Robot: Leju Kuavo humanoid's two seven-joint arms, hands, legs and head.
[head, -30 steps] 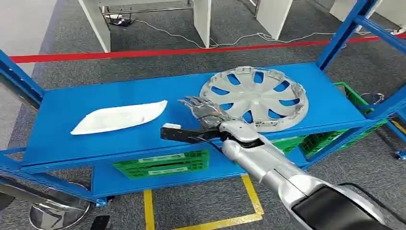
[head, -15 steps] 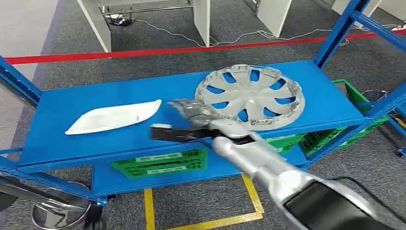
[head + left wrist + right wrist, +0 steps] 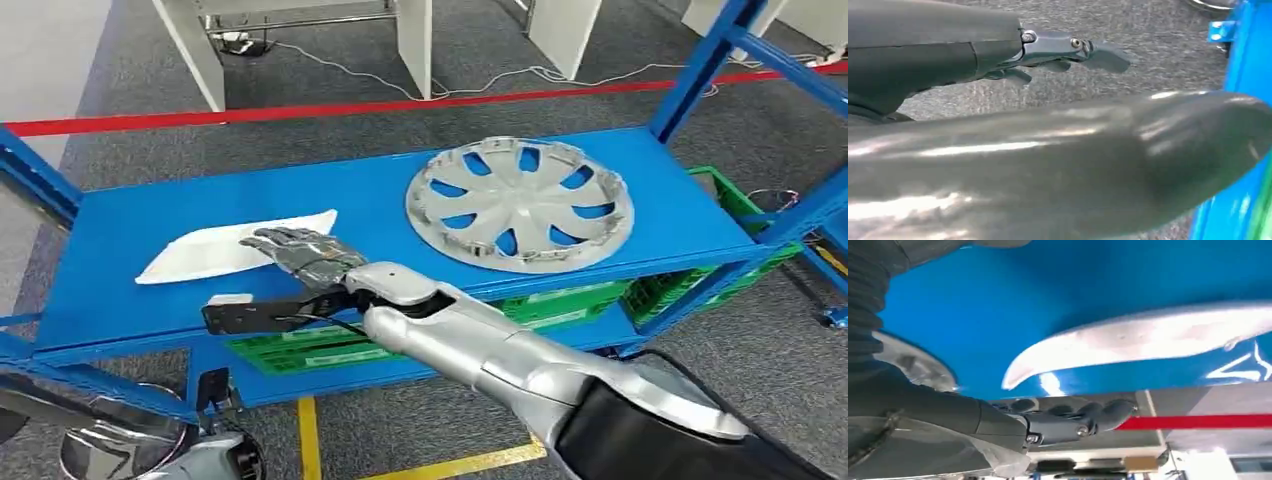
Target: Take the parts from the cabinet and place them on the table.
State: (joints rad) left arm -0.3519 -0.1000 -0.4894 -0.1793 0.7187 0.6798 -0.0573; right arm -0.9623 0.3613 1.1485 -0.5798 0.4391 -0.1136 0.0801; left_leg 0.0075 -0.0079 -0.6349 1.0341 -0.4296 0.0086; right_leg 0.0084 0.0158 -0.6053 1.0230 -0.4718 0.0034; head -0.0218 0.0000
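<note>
Parts sit on the upper shelf (image 3: 120,260) of the blue cabinet: a long white trim piece (image 3: 215,247) toward the left end and a silver wheel cover (image 3: 520,205) toward the right, well apart from each other, both flat on the blue surface. The robot's right hand (image 3: 300,255) reaches in over the front edge of that shelf, palm down, its fingers stretched forward and a little apart, with nothing held in them; the fingertips (image 3: 258,238) lie over the near edge of the white trim piece, though I cannot tell whether they actually touch it. From the right wrist camera the white piece (image 3: 1148,342) shows as a pale curved sliver against the blue, and the hand's dark fingers (image 3: 1108,412) are extended beside it. Green crates (image 3: 330,335) stand on the lower shelf, under the parts. A red line (image 3: 300,110) is taped across the grey carpet behind the cabinet, and yellow tape (image 3: 310,440) marks the floor in front. The left hand (image 3: 1068,50) hangs low over the carpet near the cabinet's blue frame, its dark fingers held out straight and gripping nothing.
</note>
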